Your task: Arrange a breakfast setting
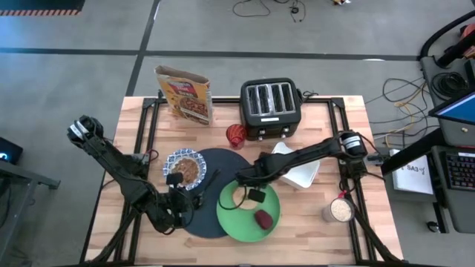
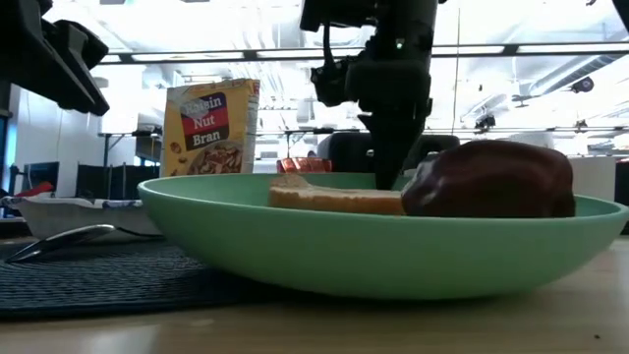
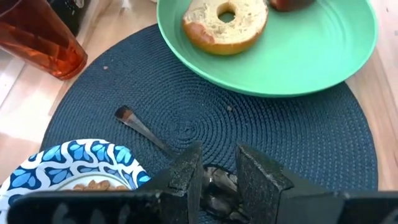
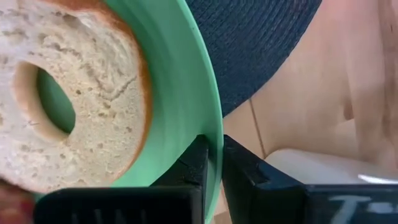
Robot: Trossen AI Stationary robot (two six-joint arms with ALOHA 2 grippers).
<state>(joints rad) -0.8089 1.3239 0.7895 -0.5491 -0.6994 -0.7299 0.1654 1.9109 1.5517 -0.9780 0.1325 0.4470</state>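
A big round black mat (image 1: pixel 202 215) lies at the table's near middle. The lime-green plate (image 1: pixel 241 222) rests on the mat's right part and carries the tan bagel (image 1: pixel 239 196) and the dark-red lump (image 1: pixel 263 219). The blue-and-white bowl (image 1: pixel 184 167) sits at the mat's far left edge. The dark spoon (image 3: pixel 142 127) lies flat on the mat. My left gripper (image 3: pixel 221 177) is mostly shut, one finger on either side of the spoon's bowl end; I cannot tell whether it touches. My right gripper (image 4: pixel 214 165) is shut on the plate's far rim. My right gripper pinches the plate's far rim (image 4: pixel 214 127), one finger inside the plate next to the bagel (image 4: pixel 68 93) and one outside. The fingers come from above, slanting in from the table's far right. The plate sits level, its underside on the mat and table (image 2: pixel 393 280).
A black toaster (image 1: pixel 271 107), a cereal box (image 1: pixel 184 93) and a red cup (image 1: pixel 236 135) stand at the far side. A white tray (image 1: pixel 304 169) lies right of the mat, under my right arm. A jar (image 1: pixel 340 210) stands near the right edge.
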